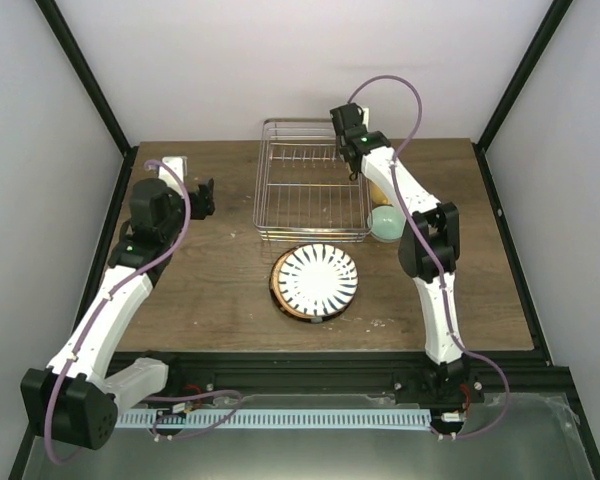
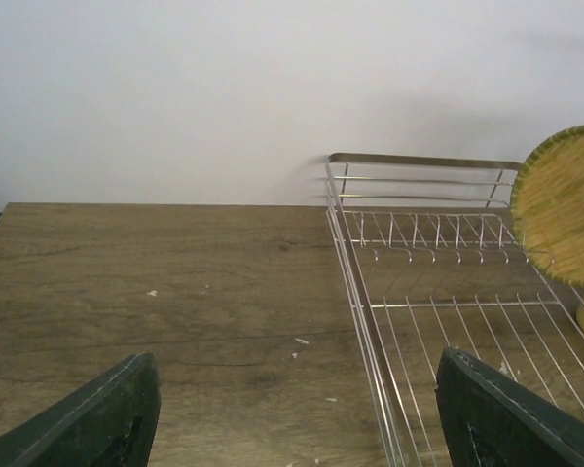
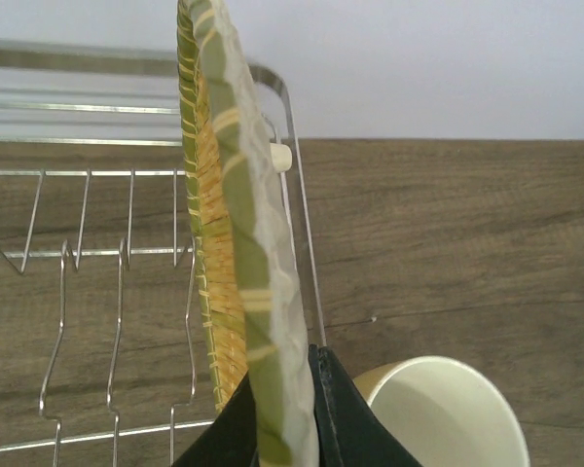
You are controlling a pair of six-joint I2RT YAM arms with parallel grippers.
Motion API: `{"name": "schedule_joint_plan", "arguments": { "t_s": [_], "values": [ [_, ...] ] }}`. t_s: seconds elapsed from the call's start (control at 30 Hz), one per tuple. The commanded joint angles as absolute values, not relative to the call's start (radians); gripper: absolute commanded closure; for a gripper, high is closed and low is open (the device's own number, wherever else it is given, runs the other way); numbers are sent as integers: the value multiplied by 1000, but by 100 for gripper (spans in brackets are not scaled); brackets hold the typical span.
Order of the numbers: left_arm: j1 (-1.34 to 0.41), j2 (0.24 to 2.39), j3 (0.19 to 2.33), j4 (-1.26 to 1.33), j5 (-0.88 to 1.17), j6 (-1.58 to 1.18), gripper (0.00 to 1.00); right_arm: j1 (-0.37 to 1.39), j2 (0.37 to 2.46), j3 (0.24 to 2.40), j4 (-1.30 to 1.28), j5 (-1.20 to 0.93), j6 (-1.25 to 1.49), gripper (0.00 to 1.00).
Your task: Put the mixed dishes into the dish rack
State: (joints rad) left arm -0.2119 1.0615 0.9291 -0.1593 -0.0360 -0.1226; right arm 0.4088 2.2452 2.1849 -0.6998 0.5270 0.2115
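Pinching the woven plate [image 3: 224, 243] upright at the dish rack [image 3: 127, 66] rim, the right gripper [image 3: 284, 389] blocks part of the mug [image 3: 438, 413], while the left gripper [image 2: 297, 360] gapes empty.

woven plate [image 3: 224, 224]: upright, dish rack [image 1: 310, 236] right side | striped plate [image 1: 317, 277]: flat, before rack

Wire rack [image 2: 419, 161], woven plate [image 2: 565, 204], tool [image 2: 294, 362] spread wide

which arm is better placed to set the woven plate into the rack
Right. The right fingers pinch the woven plate by the rim, on edge at the dish rack's right end. The left fingers are open, empty, left of the rack.
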Motion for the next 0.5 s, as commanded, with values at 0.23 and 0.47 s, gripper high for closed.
{"name": "schedule_joint_plan", "arguments": {
  "t_s": [0.23, 0.47],
  "values": [
    [-209, 1075, 926, -172, 6, -103, 21, 420, 2289, 2228, -765, 525, 380, 99],
    [-209, 1096, 927, -165, 34, -97, 21, 419, 2289, 2211, -845, 512, 455, 99]
  ]
}}
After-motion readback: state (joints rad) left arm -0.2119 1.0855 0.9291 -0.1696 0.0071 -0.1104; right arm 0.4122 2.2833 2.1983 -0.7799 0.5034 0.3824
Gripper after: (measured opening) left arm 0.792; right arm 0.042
